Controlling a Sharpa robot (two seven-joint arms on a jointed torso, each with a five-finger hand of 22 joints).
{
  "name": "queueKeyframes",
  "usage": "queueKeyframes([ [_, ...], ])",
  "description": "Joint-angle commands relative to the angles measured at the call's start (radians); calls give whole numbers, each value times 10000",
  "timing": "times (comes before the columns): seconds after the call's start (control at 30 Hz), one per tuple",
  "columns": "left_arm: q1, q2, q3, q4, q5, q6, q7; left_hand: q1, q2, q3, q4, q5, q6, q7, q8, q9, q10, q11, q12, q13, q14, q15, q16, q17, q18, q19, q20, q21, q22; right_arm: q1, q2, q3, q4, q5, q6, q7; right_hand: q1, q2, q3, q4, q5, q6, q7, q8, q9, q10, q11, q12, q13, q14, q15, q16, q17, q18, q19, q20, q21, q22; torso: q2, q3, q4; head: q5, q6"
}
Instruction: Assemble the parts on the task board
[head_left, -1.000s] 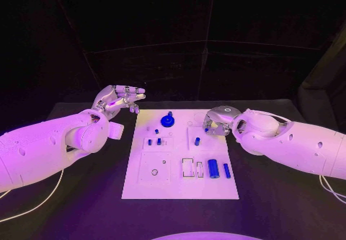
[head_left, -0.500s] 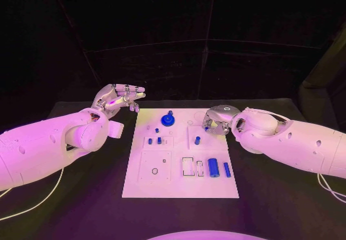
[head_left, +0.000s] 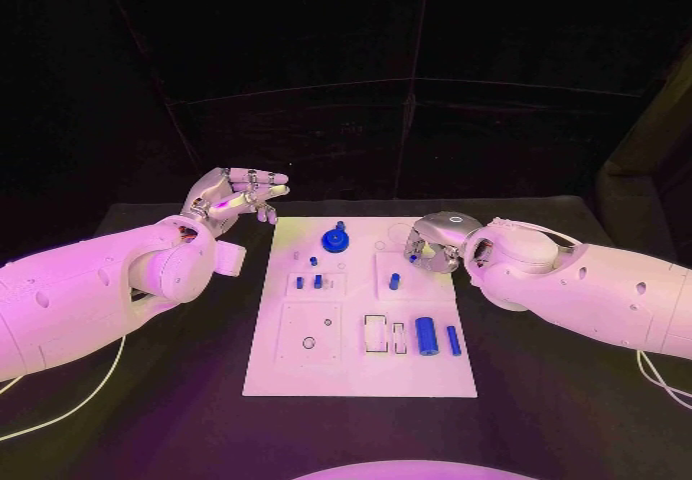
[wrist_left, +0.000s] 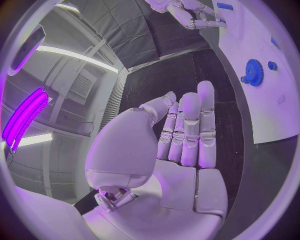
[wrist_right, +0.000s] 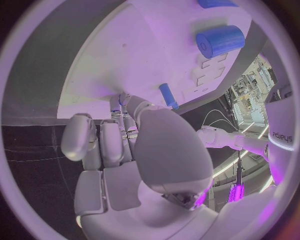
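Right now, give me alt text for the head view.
White task board lies mid-table with small blue parts: a gear, pegs, a thick cylinder. The silver left hand hovers empty off its far left corner; the right hand curls over its right edge.

One marking legible: dark lettering on a white arm (wrist_right: 279, 145) at the rim of the right wrist view, reading roughly "sharpa"; task board (head_left: 361, 375) carries no readable text.
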Motion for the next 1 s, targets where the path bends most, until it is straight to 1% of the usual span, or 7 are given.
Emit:
queueKeyframes([
  [0.03, 14, -3, 9, -17, 58, 111, 38, 32, 101, -53, -30, 28, -39, 38, 26, -15, -70, 29, 59, 13, -71, 7, -33, -17, 59, -79, -2, -63, -16, 12, -63, 2, 146, 297, -800, 122, -119, -6, 89, -27, 7, 38, -1, 0, 1, 79, -22, -75, -16, 323, -57, -29, -17, 23, 71, 2, 67, 14, -4, -12, 11, -12, 18],
  [0.2, 15, -2, 9, -45, 58, 109, 26, 42, 95, -59, -43, 28, -55, 46, 22, -18, -90, 36, 62, 12, -77, 10, -34, -29, 59, -78, -1, -73, -23, 15, -197, 6, 321, 416, -1076, 93, -167, -49, 148, -54, 11, 38, -1, -4, -1, 82, -20, -91, -17, 326, -57, -26, -24, 20, 79, 1, 77, 29, -9, -21, 9, -18, 23],
  [0.4, 16, -4, 9, -75, 58, 103, 9, 44, 95, -62, -46, 29, -61, 50, 21, -19, -98, 39, 63, 11, -79, 11, -34, -34, 58, -78, 0, -76, -26, 20, -495, 13, 743, 582, -1210, 68, -206, -82, 192, -73, 11, 39, 1, -7, -1, 87, -18, -101, -16, 327, -56, -25, -30, 19, 83, 1, 83, 38, -14, -20, -2, -3, 35],
  [0.67, 17, -2, 9, -87, 58, 105, -10, 45, 91, -69, -51, 29, -73, 56, 18, -20, -113, 45, 65, 10, -83, 15, -35, -42, 58, -78, 2, -83, -31, 30, -935, 29, 1940, 835, -1545, 160, -275, -152, 335, -145, 60, 36, 6, -13, -4, 97, -15, -132, -15, 333, -54, -4, -21, 17, 92, -6, 98, 58, -20, -30, -3, 73, 80],
  [0.83, 17, 61, 9, -93, 58, 120, -6, 49, 90, -73, -57, 29, -83, 61, 15, -22, -127, 50, 67, 9, -88, 18, -36, -50, 57, -79, 4, -89, -36, 28, -701, 32, 2623, 999, -1653, 340, -310, -175, 436, -192, 109, 30, 15, -17, -6, 99, -9, -152, -14, 335, -51, 9, -18, 15, 98, -11, 109, 74, -12, -32, 22, 181, 76],
  [0.9, 17, 100, 9, -98, 58, 120, -5, 49, 90, -73, -57, 29, -83, 61, 15, -22, -127, 50, 67, 9, -88, 18, -36, -50, 57, -79, 4, -89, -36, 26, -525, 32, 2776, 1035, -1657, 411, -317, -178, 459, -203, 119, 27, 17, -19, -7, 97, -7, -158, -15, 335, -50, 7, -24, 16, 94, -12, 106, 67, -6, -30, 17, 262, 82],
  [1.0, 17, 156, 9, -94, 58, 131, -10, 49, 90, -73, -57, 29, -83, 61, 15, -22, -127, 50, 67, 9, -88, 18, -36, -50, 57, -79, 4, -89, -36, 22, -255, 30, 2901, 1053, -1619, 489, -331, -185, 498, -223, 137, 19, 24, -23, -8, 94, -1, -168, -15, 334, -47, 7, -32, 16, 93, -13, 107, 67, -12, -46, 43, 366, 38],
])
